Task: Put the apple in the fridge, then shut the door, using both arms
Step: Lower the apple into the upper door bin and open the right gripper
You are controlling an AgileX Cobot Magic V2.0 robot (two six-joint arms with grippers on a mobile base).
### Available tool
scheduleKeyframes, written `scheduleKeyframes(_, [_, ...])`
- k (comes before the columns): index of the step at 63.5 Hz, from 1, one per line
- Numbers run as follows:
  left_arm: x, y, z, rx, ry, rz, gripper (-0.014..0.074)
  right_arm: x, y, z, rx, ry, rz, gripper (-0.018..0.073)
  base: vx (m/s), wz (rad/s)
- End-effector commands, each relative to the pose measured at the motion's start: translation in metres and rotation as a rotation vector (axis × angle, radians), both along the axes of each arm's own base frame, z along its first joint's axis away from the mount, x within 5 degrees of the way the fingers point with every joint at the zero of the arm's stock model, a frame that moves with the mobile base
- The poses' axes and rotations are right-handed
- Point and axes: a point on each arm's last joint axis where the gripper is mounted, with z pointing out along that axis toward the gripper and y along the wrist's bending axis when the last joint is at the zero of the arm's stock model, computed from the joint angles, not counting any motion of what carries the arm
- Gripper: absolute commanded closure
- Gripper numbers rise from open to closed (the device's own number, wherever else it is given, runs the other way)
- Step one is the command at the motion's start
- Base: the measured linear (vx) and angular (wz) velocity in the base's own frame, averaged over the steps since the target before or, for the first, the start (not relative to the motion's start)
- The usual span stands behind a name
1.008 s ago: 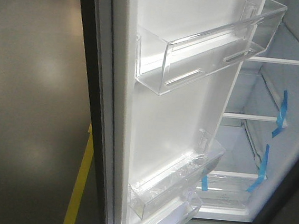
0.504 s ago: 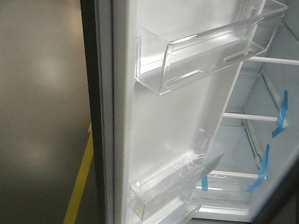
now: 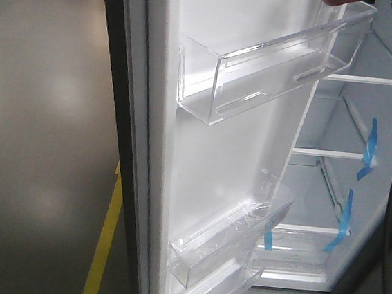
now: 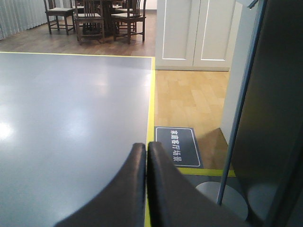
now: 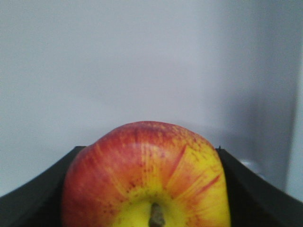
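Firmly, apple (image 5: 147,179) clamped in right jaws, stem facing wrist camera, left jaws pressed together

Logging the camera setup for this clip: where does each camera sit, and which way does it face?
Exterior front: faces the open door's white inner liner and the fridge shelves; a black cable shows at right.
Left wrist: above the shut left gripper, looking over grey floor beside the door's dark outer face.
Right wrist: behind the right gripper holding the apple, facing a white wall.
Shared: front and left wrist both show the door.
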Motion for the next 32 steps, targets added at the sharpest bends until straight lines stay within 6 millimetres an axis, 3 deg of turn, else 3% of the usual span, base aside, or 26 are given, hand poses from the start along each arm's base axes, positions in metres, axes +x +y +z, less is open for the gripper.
scheduleKeyframes(1, [0.001, -0.002, -0.001, -0.005, -0.051, -0.023, 0.0603, -0.014, 0.016, 0.026, 0.025, -0.105, 0.017, 0.0454, 0.00, 0.00])
scheduleKeyframes(12, [0.001, -0.002, -0.001, -0.005, -0.051, -0.023, 0.0603, -0.012, 0.028, 0.023, -0.027, -0.104, -0.003, 0.0311, 0.00, 0.00])
scheduleKeyframes(24, [0.001, -0.002, -0.001, -0.005, -0.051, -0.023, 0.0603, -0.009, 0.026, 0.024, 0.004, -0.092, -0.045, 0.0075, 0.00, 0.00])
scheduleKeyframes(32, [0.001, -0.002, -0.001, -0.005, -0.051, -0.023, 0.0603, -0.009, 0.026, 0.024, 0.008, -0.085, -0.042, -0.0014, 0.00, 0.00])
